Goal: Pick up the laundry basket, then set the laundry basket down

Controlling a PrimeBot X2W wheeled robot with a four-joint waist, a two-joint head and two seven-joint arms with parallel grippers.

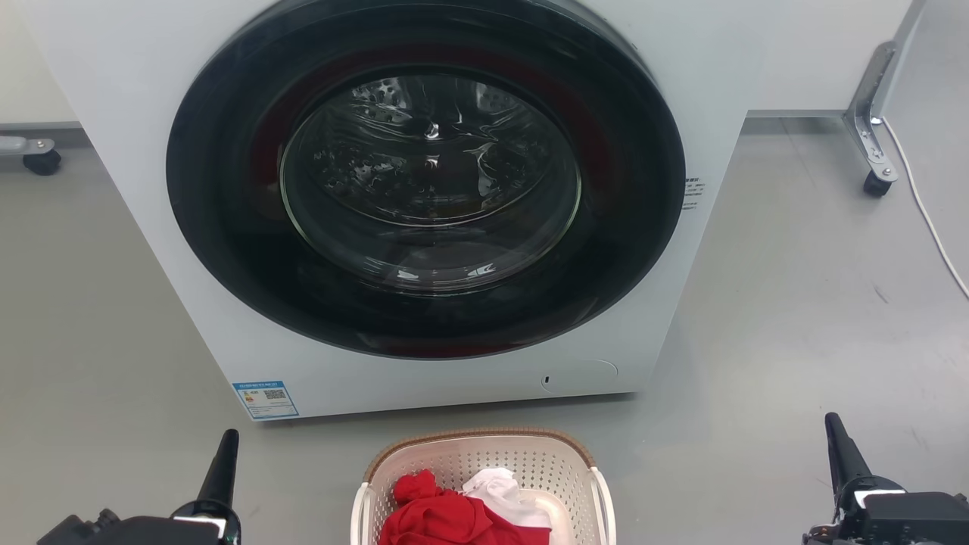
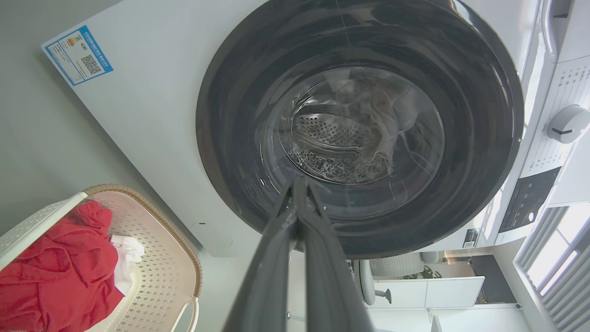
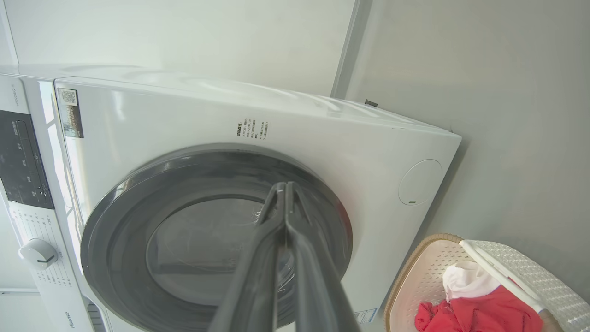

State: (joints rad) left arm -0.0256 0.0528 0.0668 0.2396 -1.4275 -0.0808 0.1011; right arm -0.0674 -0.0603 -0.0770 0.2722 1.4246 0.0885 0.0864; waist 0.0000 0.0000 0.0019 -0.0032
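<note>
The laundry basket [image 1: 530, 465] is cream-white and perforated with a brown woven-look rim. It stands on the grey floor at the bottom centre of the head view, holding red and white clothes [image 1: 454, 515]. It also shows in the left wrist view as the basket [image 2: 161, 258] and in the right wrist view as the basket [image 3: 521, 272]. My left gripper [image 1: 225, 446] is shut, well to the basket's left. My right gripper [image 1: 836, 431] is shut, far to its right. Neither touches the basket. Wrist views show the left fingertips [image 2: 299, 184] and right fingertips [image 3: 283, 189] pressed together with nothing between them.
A white front-loading washing machine [image 1: 151, 227] with a closed dark round door [image 1: 424, 182] stands directly behind the basket. A wheeled frame leg [image 1: 870, 144] and a white cable [image 1: 927, 219] lie at the right; another caster [image 1: 42, 160] sits far left.
</note>
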